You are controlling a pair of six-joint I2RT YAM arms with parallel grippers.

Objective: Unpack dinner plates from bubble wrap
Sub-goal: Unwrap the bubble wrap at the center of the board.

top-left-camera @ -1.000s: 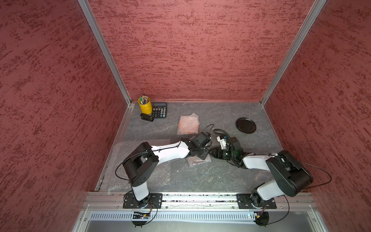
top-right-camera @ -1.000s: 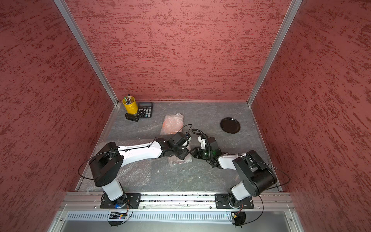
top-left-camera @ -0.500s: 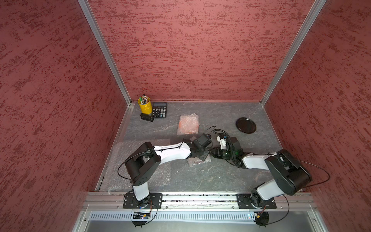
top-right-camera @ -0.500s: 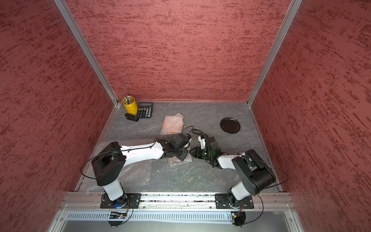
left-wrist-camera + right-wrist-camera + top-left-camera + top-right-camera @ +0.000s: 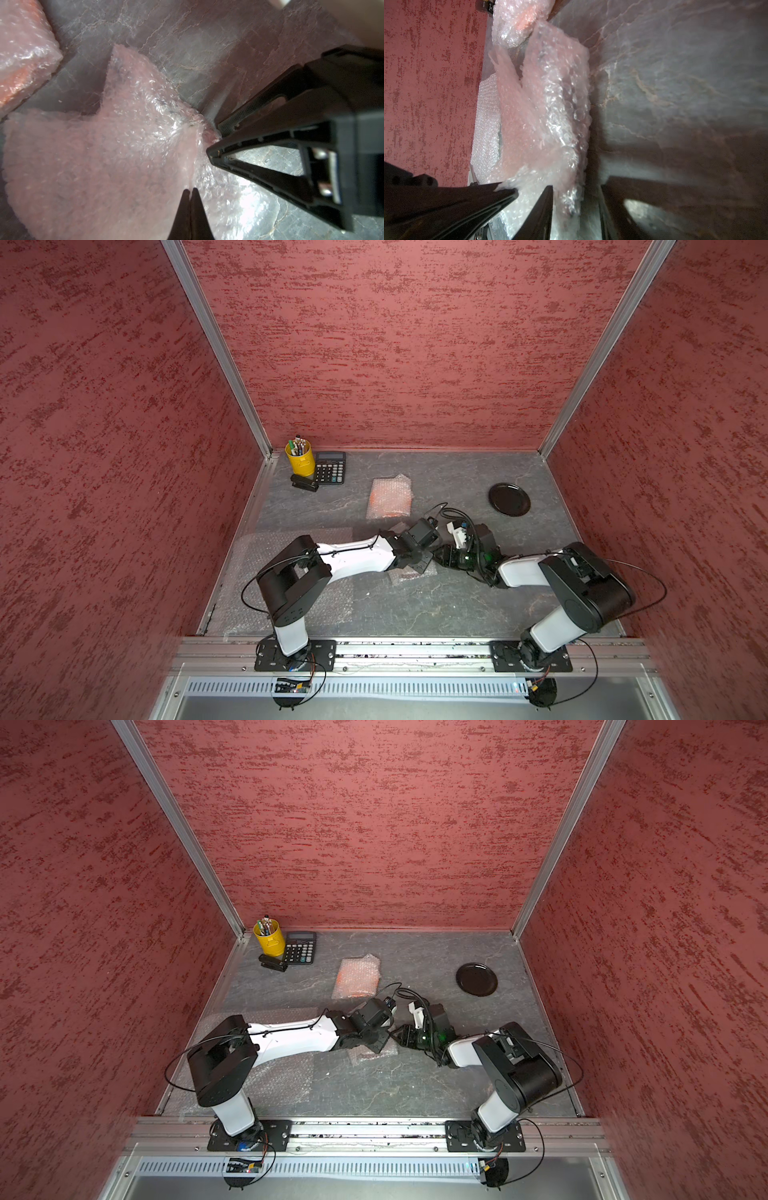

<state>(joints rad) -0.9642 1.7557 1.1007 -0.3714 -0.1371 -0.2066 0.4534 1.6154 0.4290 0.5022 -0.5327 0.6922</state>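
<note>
Where both arms meet mid-table, a top view shows the bubble-wrapped bundle [image 5: 409, 576] beneath them, with the black plate [image 5: 509, 499] far right. Left wrist: the left gripper [image 5: 190, 190] is pinched together on its loose flap. Right wrist: the right gripper [image 5: 577, 185] has its jaws apart, straddling the bundle's edge.

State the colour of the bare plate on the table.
Glossy black; the plate shows best in a top view.

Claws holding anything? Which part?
The left claw is shut on the bubble wrap, at its loose flap's edge. The right claw straddles it nearby; grip unclear.
</note>
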